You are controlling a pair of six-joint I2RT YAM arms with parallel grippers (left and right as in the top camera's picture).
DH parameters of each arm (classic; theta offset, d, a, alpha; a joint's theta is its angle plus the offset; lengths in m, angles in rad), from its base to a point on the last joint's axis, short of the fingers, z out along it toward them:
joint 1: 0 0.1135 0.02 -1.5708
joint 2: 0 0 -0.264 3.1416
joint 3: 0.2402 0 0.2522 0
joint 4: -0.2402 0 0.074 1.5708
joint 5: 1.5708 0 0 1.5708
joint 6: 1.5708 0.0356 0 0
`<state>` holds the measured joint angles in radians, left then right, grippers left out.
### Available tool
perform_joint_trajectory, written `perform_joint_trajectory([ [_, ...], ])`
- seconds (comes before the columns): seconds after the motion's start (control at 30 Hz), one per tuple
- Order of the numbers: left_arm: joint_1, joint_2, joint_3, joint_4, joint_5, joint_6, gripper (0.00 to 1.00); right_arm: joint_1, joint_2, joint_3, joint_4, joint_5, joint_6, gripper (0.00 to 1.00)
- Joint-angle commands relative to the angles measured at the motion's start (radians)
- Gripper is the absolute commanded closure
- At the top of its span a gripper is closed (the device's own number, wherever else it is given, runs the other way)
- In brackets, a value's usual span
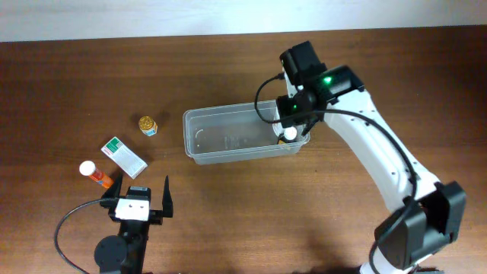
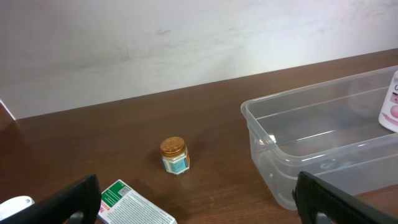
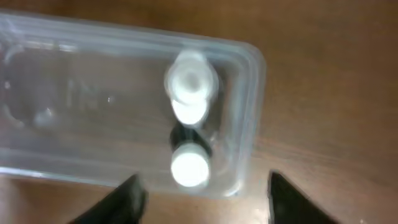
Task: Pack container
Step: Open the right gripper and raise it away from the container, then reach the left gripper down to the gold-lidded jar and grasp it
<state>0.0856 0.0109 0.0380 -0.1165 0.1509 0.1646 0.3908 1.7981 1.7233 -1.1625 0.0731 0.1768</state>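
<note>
The container sits mid-table with two bottles standing at its right end. Above them hangs the right gripper, half open and empty. The left gripper is wide open. Unpacked: box, orange bottle, jar.

One clear, colourless plastic rectangular tub. Two white-capped bottles inside it, both blurred: the first, the second. One small jar with a gold lid. One flat green-and-white cardboard box. One orange bottle with a white cap.
</note>
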Motion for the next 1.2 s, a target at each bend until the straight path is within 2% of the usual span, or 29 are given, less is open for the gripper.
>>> perform_joint_trajectory([
  [0.0,0.005,-0.006,-0.006,0.000,0.011,0.010,0.01,-0.028,-0.071,0.115,-0.039,0.097,-0.003,0.28],
  [0.03,0.005,-0.006,-0.006,0.000,0.011,0.010,0.01,-0.063,-0.081,0.140,-0.042,0.097,-0.003,0.20],
  [0.1,0.005,-0.006,-0.006,0.000,0.011,0.010,0.01,-0.113,-0.087,0.156,-0.042,0.097,-0.001,0.10],
  [0.2,0.005,-0.006,-0.006,0.000,0.011,0.010,0.01,-0.214,-0.086,0.163,-0.040,0.095,0.047,0.02],
  [0.4,0.005,-0.006,-0.006,0.003,0.005,0.016,0.01,-0.421,-0.085,0.163,-0.043,0.081,0.102,0.02],
  [0.6,0.005,-0.006,-0.005,0.000,-0.028,0.025,0.01,-0.550,-0.085,0.162,-0.069,0.077,0.102,0.02],
  [0.83,0.005,-0.006,-0.005,0.014,-0.032,0.031,0.01,-0.583,-0.085,0.162,-0.069,0.077,0.102,0.02],
  [0.93,0.005,-0.006,-0.005,0.130,-0.068,0.074,0.01,-0.583,-0.085,0.162,-0.069,0.077,0.102,0.02],
  [1.03,0.005,-0.006,-0.004,0.355,-0.124,0.076,0.01,-0.583,-0.085,0.162,-0.069,0.077,0.102,0.02],
  [1.1,0.005,-0.005,0.010,0.370,-0.114,0.077,0.00,-0.583,-0.085,0.162,-0.069,0.077,0.102,0.02],
  [1.17,0.005,0.007,0.029,0.319,-0.105,0.064,0.00,-0.583,-0.085,0.162,-0.069,0.077,0.102,0.02],
])
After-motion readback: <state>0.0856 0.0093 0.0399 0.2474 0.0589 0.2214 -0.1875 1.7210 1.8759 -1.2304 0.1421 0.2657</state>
